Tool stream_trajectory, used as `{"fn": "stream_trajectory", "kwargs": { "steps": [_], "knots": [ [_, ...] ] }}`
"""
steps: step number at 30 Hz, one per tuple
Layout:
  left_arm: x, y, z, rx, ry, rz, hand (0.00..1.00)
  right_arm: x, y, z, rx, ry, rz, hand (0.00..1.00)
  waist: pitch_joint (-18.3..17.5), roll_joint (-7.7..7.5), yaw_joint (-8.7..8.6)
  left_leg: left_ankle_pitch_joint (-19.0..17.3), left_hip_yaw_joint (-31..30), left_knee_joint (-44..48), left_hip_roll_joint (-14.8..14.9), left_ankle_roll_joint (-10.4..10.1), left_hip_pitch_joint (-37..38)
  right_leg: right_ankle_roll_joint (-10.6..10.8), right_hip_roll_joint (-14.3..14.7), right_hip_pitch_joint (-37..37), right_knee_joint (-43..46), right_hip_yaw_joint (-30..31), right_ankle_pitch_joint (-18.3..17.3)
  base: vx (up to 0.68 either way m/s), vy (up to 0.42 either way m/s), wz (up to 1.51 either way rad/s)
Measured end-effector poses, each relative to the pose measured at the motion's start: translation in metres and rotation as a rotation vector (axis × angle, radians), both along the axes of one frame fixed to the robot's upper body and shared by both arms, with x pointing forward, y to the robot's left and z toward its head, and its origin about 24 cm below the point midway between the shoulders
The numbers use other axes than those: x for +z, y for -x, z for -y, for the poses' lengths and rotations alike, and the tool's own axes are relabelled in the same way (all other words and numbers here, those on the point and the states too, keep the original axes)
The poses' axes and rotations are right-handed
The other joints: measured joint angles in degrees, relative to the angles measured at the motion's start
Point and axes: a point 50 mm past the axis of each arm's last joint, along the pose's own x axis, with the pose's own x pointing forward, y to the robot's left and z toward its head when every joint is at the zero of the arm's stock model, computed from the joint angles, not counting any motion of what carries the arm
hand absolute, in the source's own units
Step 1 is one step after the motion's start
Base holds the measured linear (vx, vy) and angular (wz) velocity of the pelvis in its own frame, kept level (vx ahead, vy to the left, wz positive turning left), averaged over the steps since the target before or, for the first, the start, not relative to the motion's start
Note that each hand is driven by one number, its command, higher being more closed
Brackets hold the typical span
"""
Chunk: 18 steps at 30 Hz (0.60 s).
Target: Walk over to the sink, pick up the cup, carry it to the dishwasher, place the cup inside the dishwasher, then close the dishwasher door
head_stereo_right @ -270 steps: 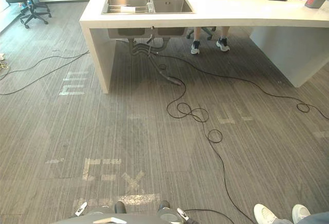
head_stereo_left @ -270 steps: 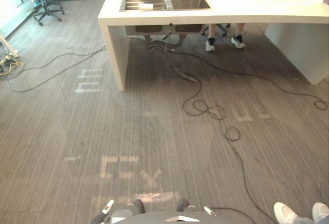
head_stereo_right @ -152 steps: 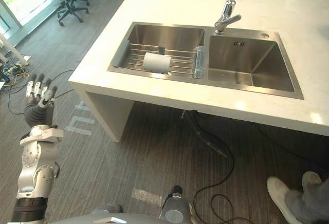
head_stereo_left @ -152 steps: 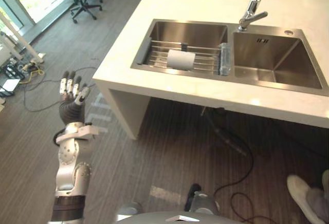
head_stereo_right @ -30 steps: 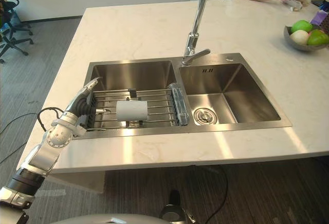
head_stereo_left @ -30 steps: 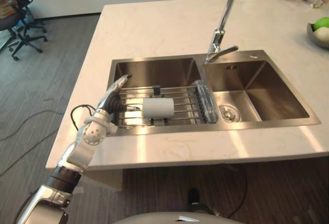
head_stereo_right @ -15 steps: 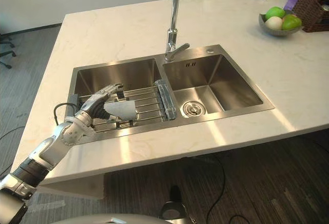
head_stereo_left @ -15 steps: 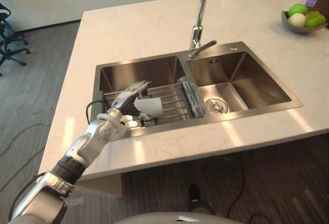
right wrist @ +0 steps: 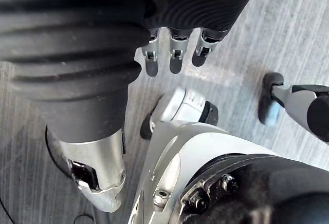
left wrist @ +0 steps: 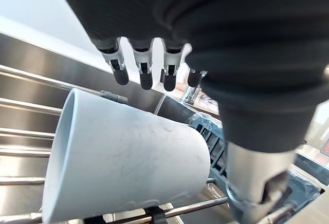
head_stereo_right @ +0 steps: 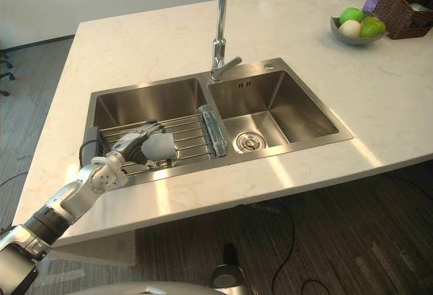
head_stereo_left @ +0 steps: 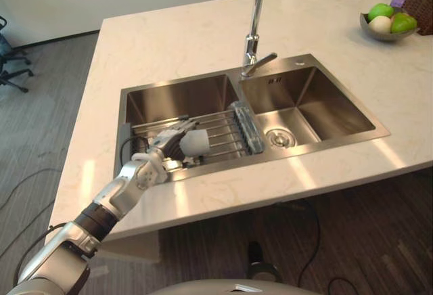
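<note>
The cup is being found on its side on the rack in the sink's left basin. Its long axis is lying roughly along the rack bars and crosswise to the left hand. That hand is being held wide over it, fingers reaching past the upper side and thumb near the base, with no grip closed yet. The right hand is hanging relaxed and open over the floor, well apart, so the grasp is judged to be falling to the left.
</note>
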Motion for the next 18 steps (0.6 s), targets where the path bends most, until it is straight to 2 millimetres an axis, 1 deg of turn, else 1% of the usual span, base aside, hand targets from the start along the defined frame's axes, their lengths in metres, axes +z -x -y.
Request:
{"fn": "stream_trajectory", "kwargs": {
  "steps": [3, 7, 12, 18],
  "knots": [
    [0.0, 0.0, 0.001, -0.003, -0.023, 0.013, 0.0, 0.0, 0.005, -0.001, 0.0, -0.002, -0.011, 0.0, 0.0, 0.0, -0.02, 0.0, 0.2, 0.0, 0.1, 0.0, 0.1, 0.0, 0.1, 0.0, 0.0, 0.1, 0.0, -0.04, -0.032, -0.02],
    [-0.004, 0.003, 0.004, -0.028, -0.047, 0.018, 0.0, -0.001, 0.014, -0.006, -0.03, -0.028, -0.029, 0.0, 0.0, 0.0, -0.07, 0.0, 0.5, 0.0, 0.2, -0.1, 0.1, 0.0, 0.2, 0.0, 0.0, 0.2, 0.0, -0.03, -0.031, -0.02],
    [-0.003, 0.002, 0.007, -0.044, -0.091, 0.05, 0.0, -0.001, 0.015, -0.006, -0.043, -0.031, -0.026, 0.0, 0.0, -0.02, -0.55, 0.0, 0.8, 0.0, 0.2, -0.1, 0.2, 0.0, 0.2, -0.1, 0.2, 0.3, 0.0, -0.03, -0.026, -0.02],
    [0.001, -0.001, 0.015, -0.077, -0.172, 0.062, 0.0, -0.001, 0.015, -0.007, -0.038, -0.039, -0.011, 0.0, 0.0, -0.03, -0.6, 0.0, 1.0, 0.0, 0.2, -0.1, 0.2, 0.0, 0.2, -0.1, 0.3, 0.4, 0.1, -0.04, -0.029, -0.01]
  ]
}}
